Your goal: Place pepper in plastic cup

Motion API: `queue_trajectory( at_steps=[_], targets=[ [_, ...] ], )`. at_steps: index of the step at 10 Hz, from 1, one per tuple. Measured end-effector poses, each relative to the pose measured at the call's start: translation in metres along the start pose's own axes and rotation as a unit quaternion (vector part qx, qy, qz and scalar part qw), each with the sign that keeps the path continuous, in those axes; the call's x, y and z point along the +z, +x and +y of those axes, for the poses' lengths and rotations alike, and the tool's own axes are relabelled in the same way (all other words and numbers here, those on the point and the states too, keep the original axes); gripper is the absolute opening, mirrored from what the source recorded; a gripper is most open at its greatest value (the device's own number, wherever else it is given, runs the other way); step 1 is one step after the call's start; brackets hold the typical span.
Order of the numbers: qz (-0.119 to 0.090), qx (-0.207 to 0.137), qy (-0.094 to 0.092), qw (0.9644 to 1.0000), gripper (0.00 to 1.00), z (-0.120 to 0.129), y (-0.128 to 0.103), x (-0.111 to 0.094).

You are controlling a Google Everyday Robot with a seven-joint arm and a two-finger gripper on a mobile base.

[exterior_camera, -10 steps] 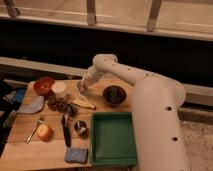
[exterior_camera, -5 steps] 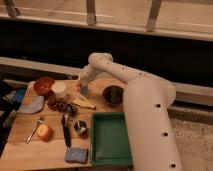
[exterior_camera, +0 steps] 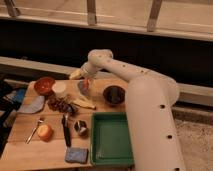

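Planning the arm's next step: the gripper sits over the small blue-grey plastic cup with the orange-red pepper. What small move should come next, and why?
Probably a short, straight lift away. The gripper hangs at the back of the wooden table, with the slim orange-red pepper standing in the small blue-grey plastic cup. The pepper looks settled inside it already.

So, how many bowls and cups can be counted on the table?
5. Red bowl at back left, white cup beside it, plastic cup under the gripper, dark bowl to its right, metal cup near the green tray. The arm may hide others.
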Motion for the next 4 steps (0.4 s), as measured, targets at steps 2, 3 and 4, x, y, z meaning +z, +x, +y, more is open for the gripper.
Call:
queue_trajectory(
  at_steps=[2, 3, 4],
  targets=[
    [-0.027, -0.007, 0.006, 0.9996, 0.8, 0.006, -0.011, -0.026],
    [-0.047, -0.011, 0.007, 0.9988, 0.8, 0.014, -0.016, -0.045],
    [-0.052, -0.011, 0.009, 0.9986, 0.8, 0.013, -0.017, -0.049]
  ],
)
